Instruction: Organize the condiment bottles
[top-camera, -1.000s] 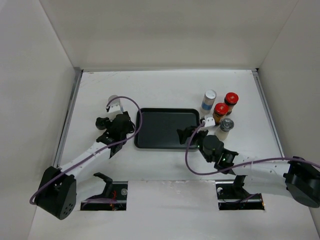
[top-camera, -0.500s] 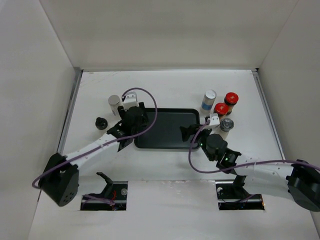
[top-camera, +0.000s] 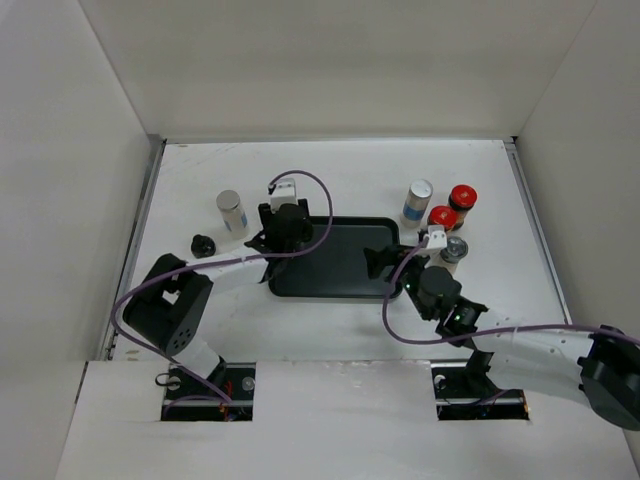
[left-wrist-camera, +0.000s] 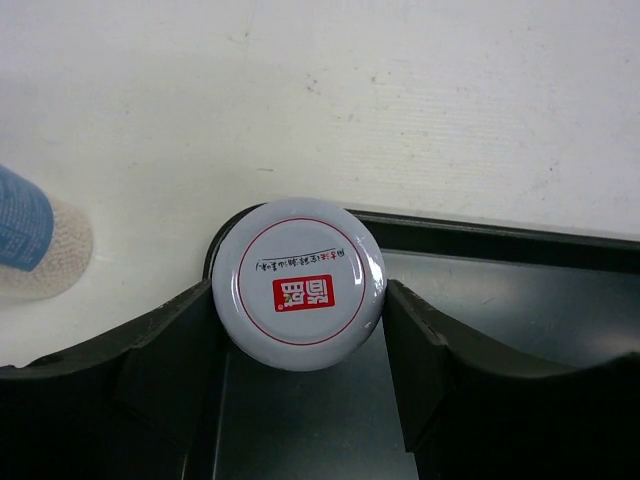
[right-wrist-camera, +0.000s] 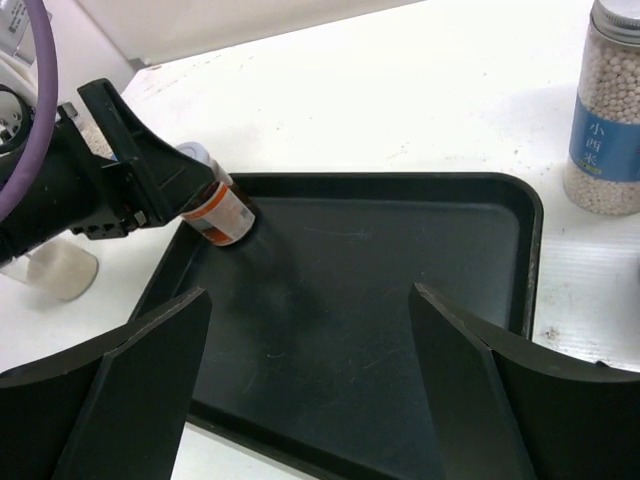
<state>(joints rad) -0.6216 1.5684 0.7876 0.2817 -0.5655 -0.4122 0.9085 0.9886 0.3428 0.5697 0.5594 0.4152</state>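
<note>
My left gripper (top-camera: 277, 238) is shut on a grey-lidded beige bottle (left-wrist-camera: 298, 285), holding it tilted at the far left corner of the black tray (top-camera: 345, 272). This bottle also shows in the right wrist view (right-wrist-camera: 218, 211). My right gripper (top-camera: 385, 262) is open and empty above the tray's right part (right-wrist-camera: 308, 295). A silver-topped white bottle (top-camera: 231, 211) and a black-capped bottle (top-camera: 203, 245) stand left of the tray. To its right stand another silver-topped bottle (top-camera: 417, 201), two red-capped bottles (top-camera: 462, 199) (top-camera: 441, 218) and a grey-lidded one (top-camera: 455, 250).
The white table is walled on the left, back and right. The blue-labelled bottle on the right (right-wrist-camera: 610, 130) stands close to the tray's far right corner (right-wrist-camera: 525, 200). The left silver-topped bottle's base (left-wrist-camera: 30, 245) is just left of my left fingers.
My left gripper has carried the grey-lidded bottle rightward from the table's left side to the tray's far left corner. My right gripper has shifted slightly right over the tray.
</note>
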